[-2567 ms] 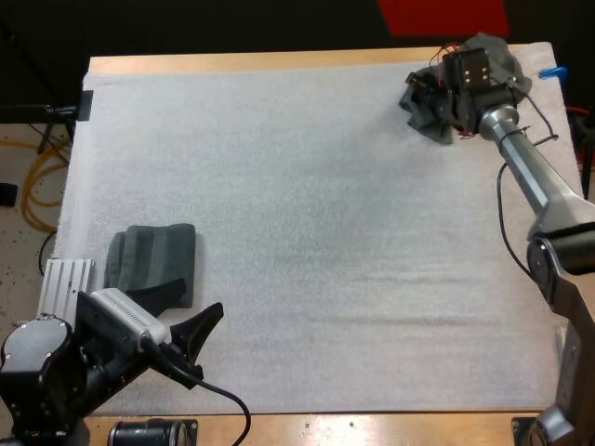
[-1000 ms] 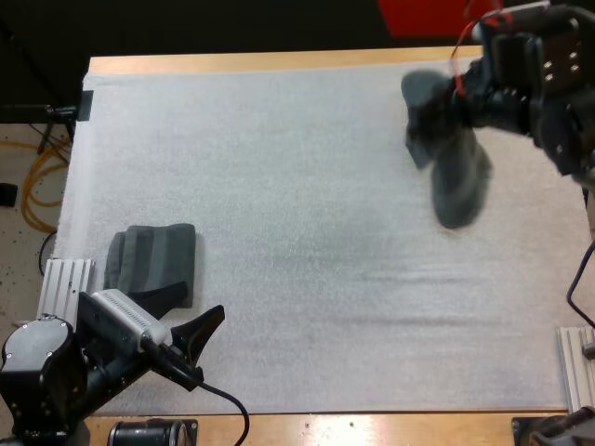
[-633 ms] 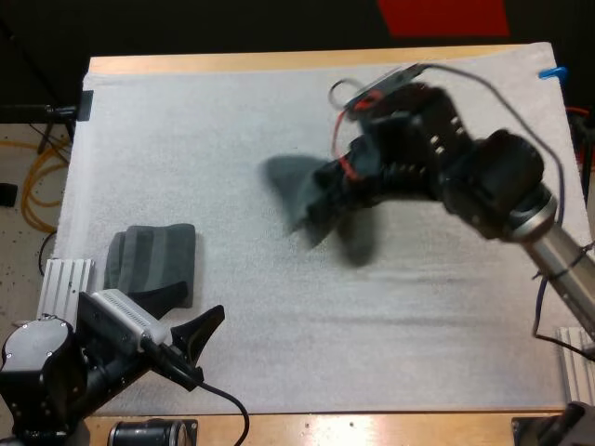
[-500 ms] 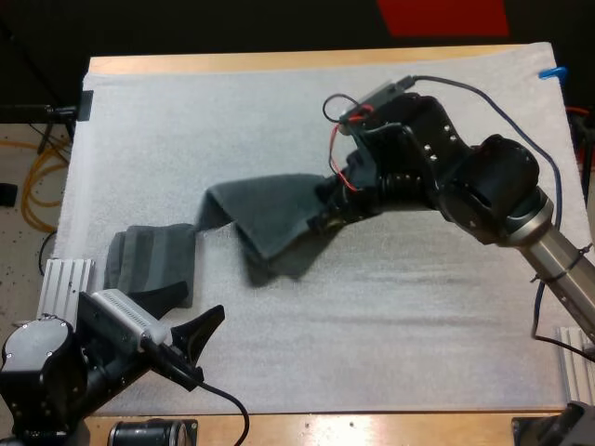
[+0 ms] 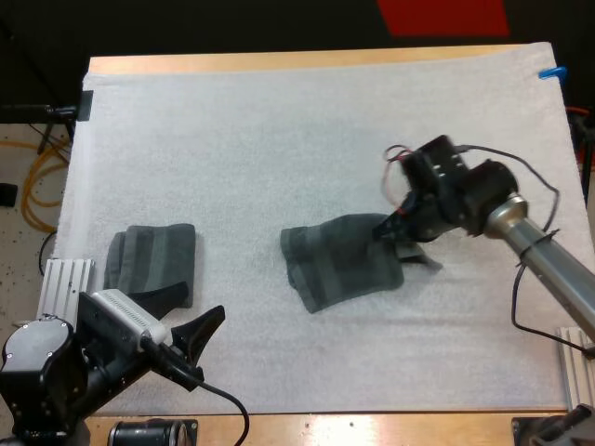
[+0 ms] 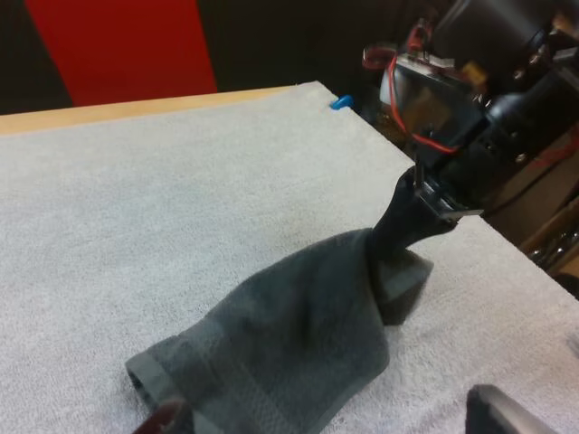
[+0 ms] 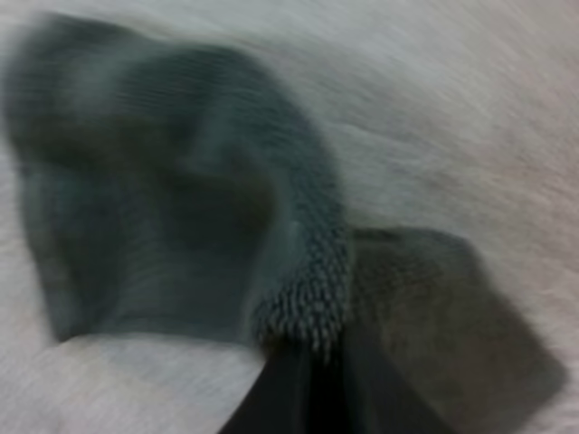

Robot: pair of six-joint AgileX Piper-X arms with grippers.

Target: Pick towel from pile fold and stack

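1. At the right tool (image 5: 394, 232): black fingers clamped from both sides on a bunched edge of the dark grey-green towel (image 5: 340, 264), low over the white mat (image 5: 279, 139).
2. From the right wrist view, the same pinch: cloth of the towel (image 7: 181, 199) gathered right at the fingertips (image 7: 303, 384), the rest spread away over the mat, a shadow beside it.
3. Around that grip: towel loosely crumpled a little right of the mat's middle, held end raised toward the right arm, far end flat on the mat.
4. From the left wrist view: right tool (image 6: 425, 203) down on the raised end of the towel (image 6: 289, 353), cloth sloping from there to the mat.
5. At the left tool (image 5: 206, 339): fingers standing apart and clear of any cloth, near the mat's front-left corner.
6. Just beyond the left tool: a folded towel (image 5: 153, 262), flat on the mat near its left edge, well apart from the held towel.
7. Under it all: wooden worktop (image 5: 279, 61), bare along the far side.
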